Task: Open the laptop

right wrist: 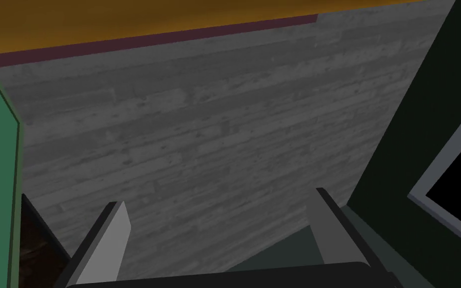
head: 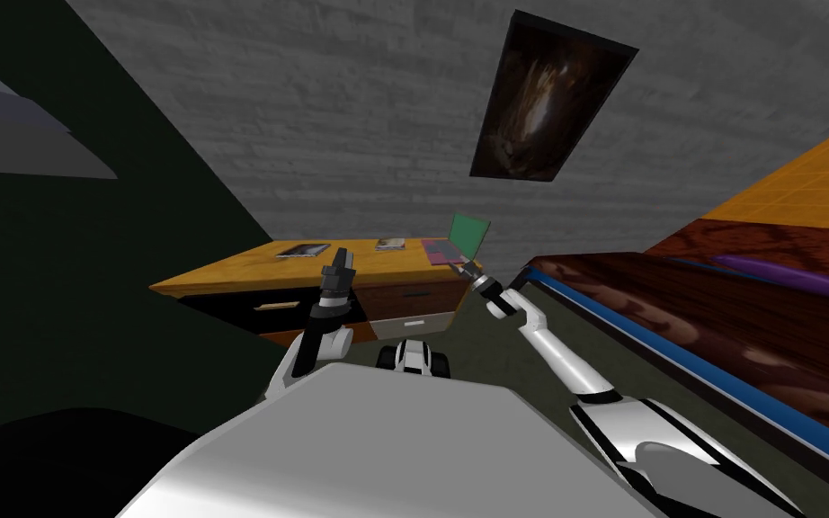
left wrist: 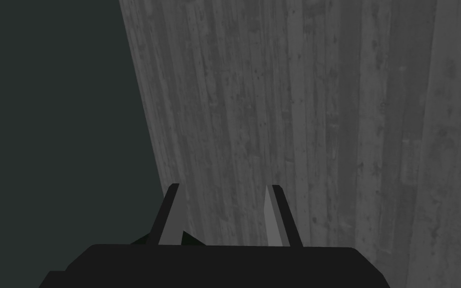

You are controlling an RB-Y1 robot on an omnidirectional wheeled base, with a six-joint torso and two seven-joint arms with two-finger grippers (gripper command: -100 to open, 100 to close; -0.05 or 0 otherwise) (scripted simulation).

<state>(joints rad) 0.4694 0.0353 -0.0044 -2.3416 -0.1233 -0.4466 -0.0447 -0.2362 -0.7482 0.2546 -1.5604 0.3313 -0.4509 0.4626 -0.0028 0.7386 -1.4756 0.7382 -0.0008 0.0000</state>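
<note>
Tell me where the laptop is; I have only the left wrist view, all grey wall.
Observer: The laptop sits at the right end of the orange-topped desk, green lid tilted up.
Operator: Report the right gripper.
Observer: The right gripper is at the laptop's front edge; its fingers stand open, the green lid beside one.
Operator: Place my left gripper.
Observer: The left gripper is raised in front of the desk, apart from the laptop.
</note>
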